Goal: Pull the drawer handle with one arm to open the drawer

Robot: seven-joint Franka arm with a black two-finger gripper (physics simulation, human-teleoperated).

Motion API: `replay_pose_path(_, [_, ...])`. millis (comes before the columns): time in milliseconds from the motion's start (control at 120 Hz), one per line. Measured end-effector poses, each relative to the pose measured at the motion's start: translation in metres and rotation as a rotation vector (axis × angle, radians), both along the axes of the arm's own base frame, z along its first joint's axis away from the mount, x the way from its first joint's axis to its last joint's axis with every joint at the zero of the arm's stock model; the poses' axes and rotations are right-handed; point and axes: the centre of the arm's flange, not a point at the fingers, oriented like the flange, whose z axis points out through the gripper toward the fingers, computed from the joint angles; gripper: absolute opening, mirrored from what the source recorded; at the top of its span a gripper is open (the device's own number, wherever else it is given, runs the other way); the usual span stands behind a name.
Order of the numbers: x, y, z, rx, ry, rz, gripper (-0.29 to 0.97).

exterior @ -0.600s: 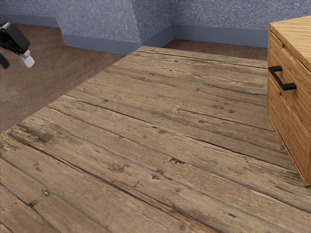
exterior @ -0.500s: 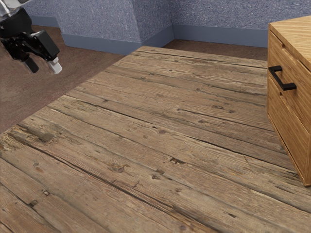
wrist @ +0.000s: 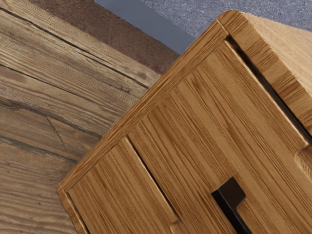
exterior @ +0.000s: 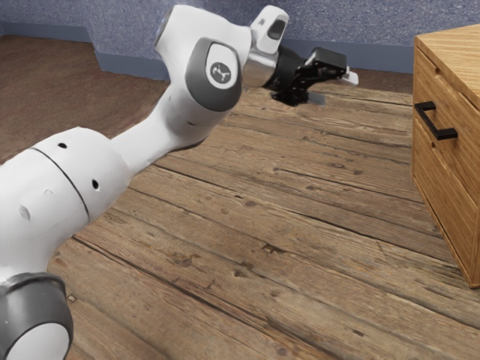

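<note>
White seven-joint arm (exterior: 127, 150) is coming in from the exterior view's lower left and stretching across the weathered brown plank table (exterior: 262, 247) toward the exterior view's right. Black two-finger gripper (exterior: 335, 84) is hovering above the table's far edge, pointing toward the cabinet. Jaws are standing apart with nothing between them.

Light oak wooden cabinet (exterior: 450, 180) is sitting on the table at the exterior view's right edge. Its top drawer front (exterior: 461, 94) is lying level with the cabinet face, not pulled out. Black bar-shaped drawer handle (exterior: 435, 120) is sticking out from that face, toward the arm. Gripper and handle are well apart, with open table between them. Gripper is hanging a little higher than the handle.

Wrist camera is looking at the cabinet at a slant. Oak drawer front (wrist: 214, 131) is taking up much of that view, with the handle's black end (wrist: 229, 195) showing low on it. A second, narrower oak panel (wrist: 117, 195) is sitting just beside the drawer front, a thin seam running between them. Plank table (wrist: 44, 97) is showing beside the cabinet corner.

Beyond the table, a brown carpeted floor (exterior: 52, 90) is meeting a speckled blue-grey wall (exterior: 337, 19) along a plain blue baseboard (exterior: 375, 54).
</note>
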Motion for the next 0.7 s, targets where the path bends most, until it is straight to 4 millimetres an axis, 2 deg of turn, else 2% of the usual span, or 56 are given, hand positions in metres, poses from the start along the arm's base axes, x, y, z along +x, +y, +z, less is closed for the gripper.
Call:
replay_pose_path(92, [0.020,0.004,-0.019,-0.048,-0.052,0.104,0.66])
replay_pose_path(142, [0.028,0.018,-0.027,-0.124,-0.068,0.141,0.66])
replay_pose_path(242, [0.032,0.024,-0.026,-0.219,-0.093,0.154,0.66])
replay_pose_path(275, [0.037,0.020,-0.037,-0.233,-0.088,0.159,0.66])
replay_pose_path(367, [0.061,0.006,-0.082,-0.327,-0.083,0.179,0.66])
replay_pose_path(425, [0.069,-0.001,-0.097,-0.401,-0.088,0.190,0.66])
replay_pose_path(525, [0.075,-0.025,-0.108,-0.513,-0.096,0.190,0.66])
replay_pose_path(567, [0.075,-0.030,-0.108,-0.521,-0.098,0.196,0.66])
replay_pose_path(600, [0.076,-0.026,-0.109,-0.495,-0.099,0.210,0.66])
replay_pose_path(642, [0.074,-0.011,-0.100,-0.404,-0.101,0.230,0.66])
replay_pose_path(700, [0.071,0.000,-0.090,-0.320,-0.081,0.237,0.66])
